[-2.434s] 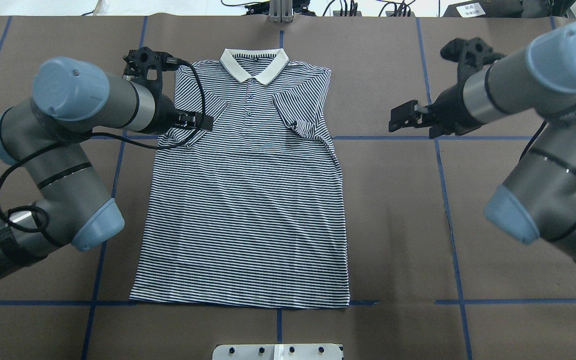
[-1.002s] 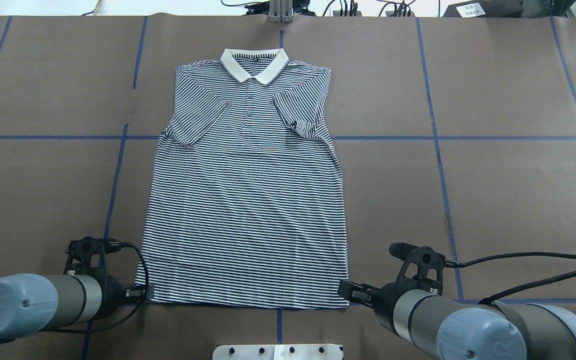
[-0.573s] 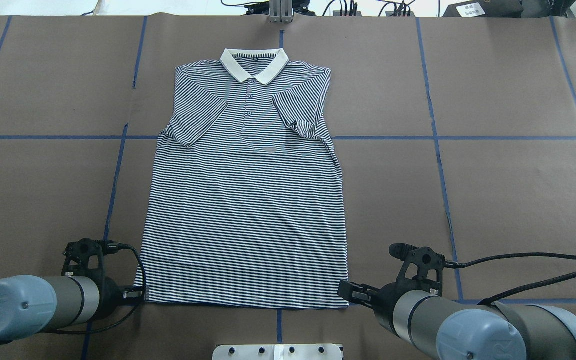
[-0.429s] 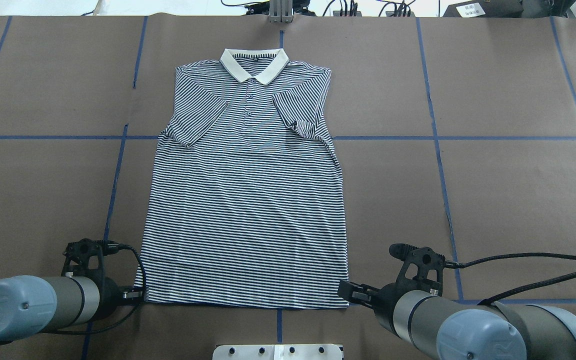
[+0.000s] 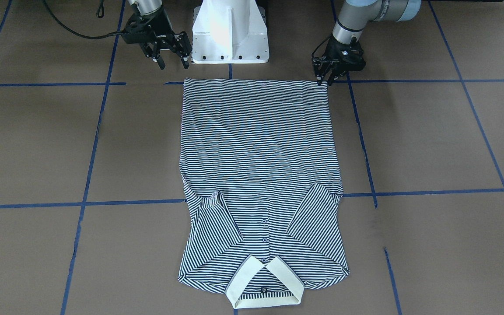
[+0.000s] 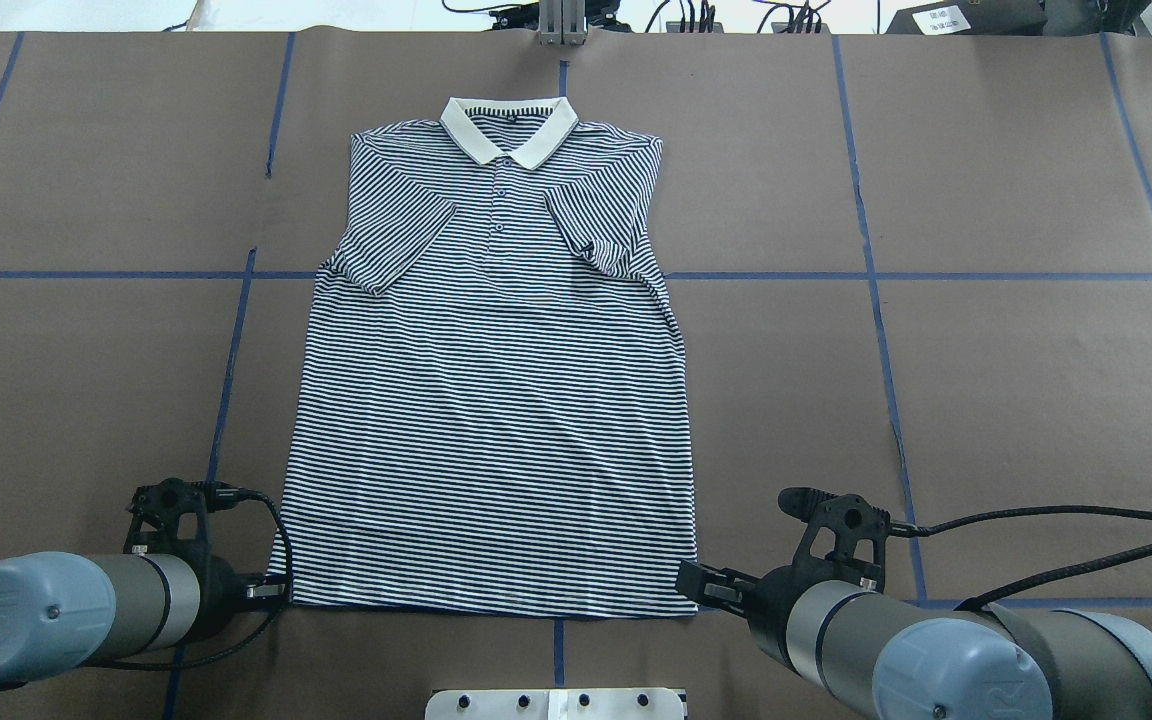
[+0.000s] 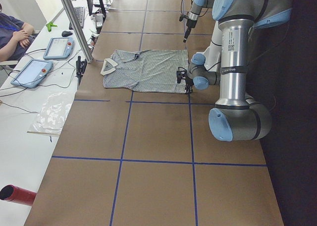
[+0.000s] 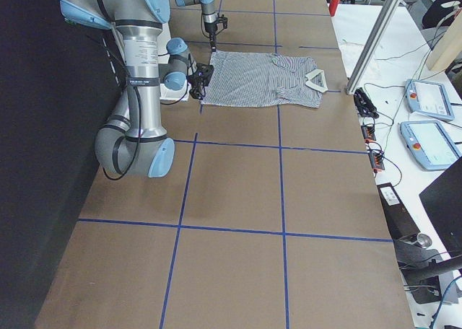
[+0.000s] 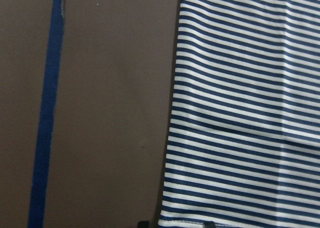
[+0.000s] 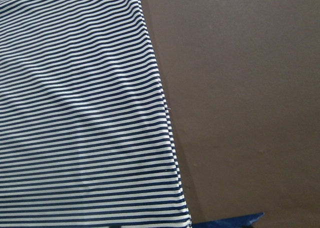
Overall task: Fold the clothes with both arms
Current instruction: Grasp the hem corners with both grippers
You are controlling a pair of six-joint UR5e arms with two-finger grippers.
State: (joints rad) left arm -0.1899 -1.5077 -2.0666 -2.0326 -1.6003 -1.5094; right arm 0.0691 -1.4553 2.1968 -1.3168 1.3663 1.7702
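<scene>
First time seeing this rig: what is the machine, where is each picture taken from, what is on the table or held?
A left arm and right arm, each with a two-finger hand, at a table. Views: over the robot's shoulders, facing it, both table ends, one camera per wrist. A striped polo shirt lies flat, collar away from the robot. The left hand and right hand are by the hem corners. The right is open, empty; the left's grip is unclear.

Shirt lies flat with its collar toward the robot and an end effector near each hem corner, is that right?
No: the collar points away from the robot, as the overhead view shows. The shirt lies flat, with the left end effector and right end effector near its hem corners.
</scene>
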